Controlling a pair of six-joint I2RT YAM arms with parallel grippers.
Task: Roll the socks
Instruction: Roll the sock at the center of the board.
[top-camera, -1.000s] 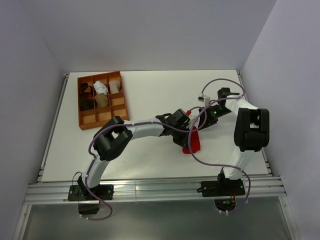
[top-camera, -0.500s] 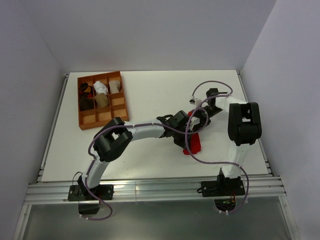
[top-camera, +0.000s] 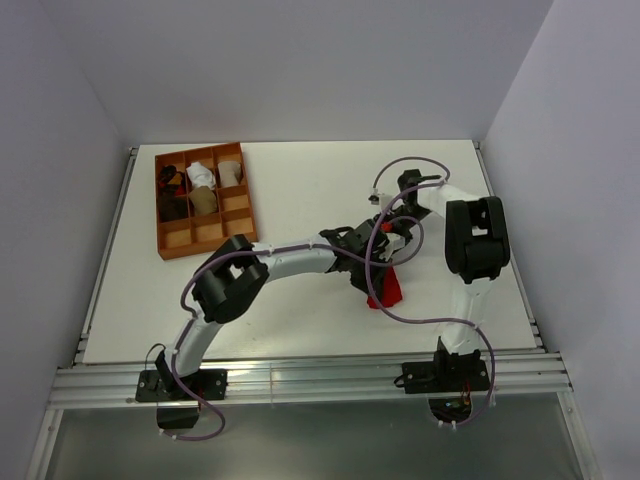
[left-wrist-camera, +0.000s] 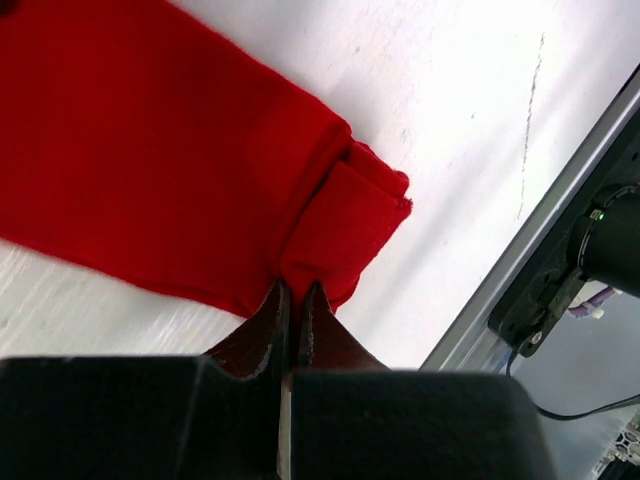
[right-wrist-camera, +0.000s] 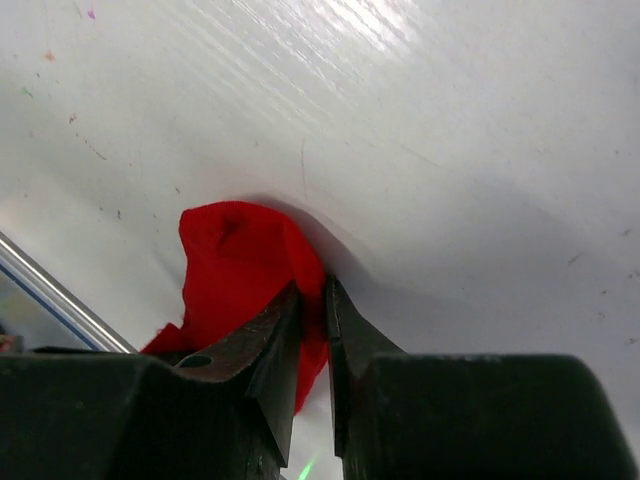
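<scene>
Because the 2 arms cross over the middle of the overhead view, much of what lies under them is covered, and neither set of fingertips can be made out from above. Plain pale walls (top-camera: 300, 70) close in the back and both sides. The white table (top-camera: 300, 190) fills the middle of that view, with a metal rail along its lower edge.

An orange tray (top-camera: 163, 215) sits at the upper left of the table, well apart from the arms. Some of its compartments hold rolled bundles in white, tan and dark shades, too small to tell apart further.

The red sock (top-camera: 386, 291) lies right of centre on the table. Only its lower end and a bit of its upper end show from above.

The left wrist view gives what the overhead cannot: the sock spreads flat across the upper left, 1 end folded back on itself. The left gripper (left-wrist-camera: 293, 288) has its fingers almost together, pinching the edge of that fold.

The right wrist view shows a bunched red end lifted a little off the white surface. The right gripper (right-wrist-camera: 312, 292) is still slightly open around it, red fabric filling the narrow slot between the fingers.
</scene>
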